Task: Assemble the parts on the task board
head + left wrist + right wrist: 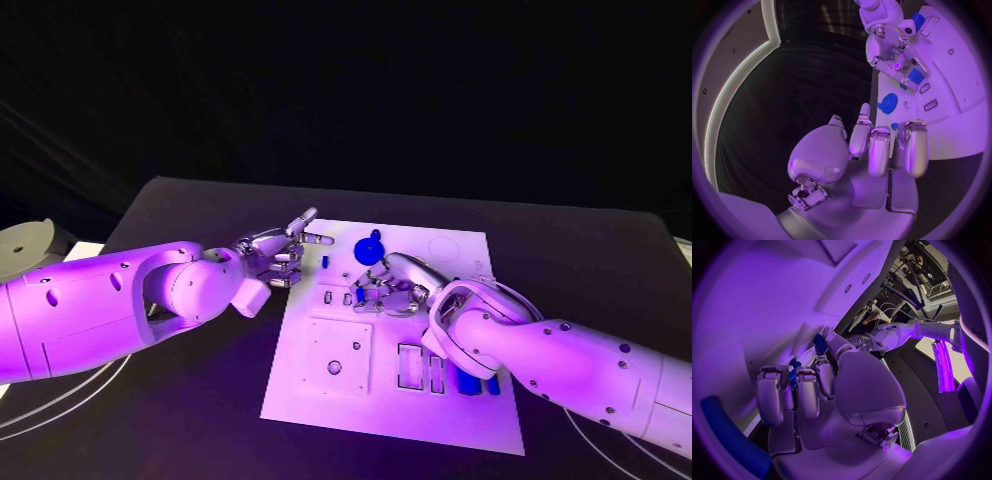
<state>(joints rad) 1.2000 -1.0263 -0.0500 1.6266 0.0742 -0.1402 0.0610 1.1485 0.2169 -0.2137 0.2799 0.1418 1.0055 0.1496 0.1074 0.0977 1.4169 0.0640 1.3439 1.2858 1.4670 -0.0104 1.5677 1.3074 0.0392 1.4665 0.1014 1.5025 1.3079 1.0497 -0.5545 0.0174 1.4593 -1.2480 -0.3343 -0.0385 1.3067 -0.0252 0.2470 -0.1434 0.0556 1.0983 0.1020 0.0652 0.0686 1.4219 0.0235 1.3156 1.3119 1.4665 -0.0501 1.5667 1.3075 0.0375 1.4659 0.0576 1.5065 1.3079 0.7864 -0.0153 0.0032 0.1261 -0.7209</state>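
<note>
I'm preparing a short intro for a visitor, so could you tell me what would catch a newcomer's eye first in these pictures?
First, the white task board in the middle of the black table, with both silver hands at its far half. The right hand rests over the board's middle near a round blue part, while the left hand hovers at the board's left edge, fingers apart. More blue parts stand near the right arm.

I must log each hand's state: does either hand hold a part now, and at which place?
Left hand holds nothing; its fingers are apart at the board's edge. Right hand is over the board with a small blue part at its fingertips; whether it grips it cannot be told.
</note>
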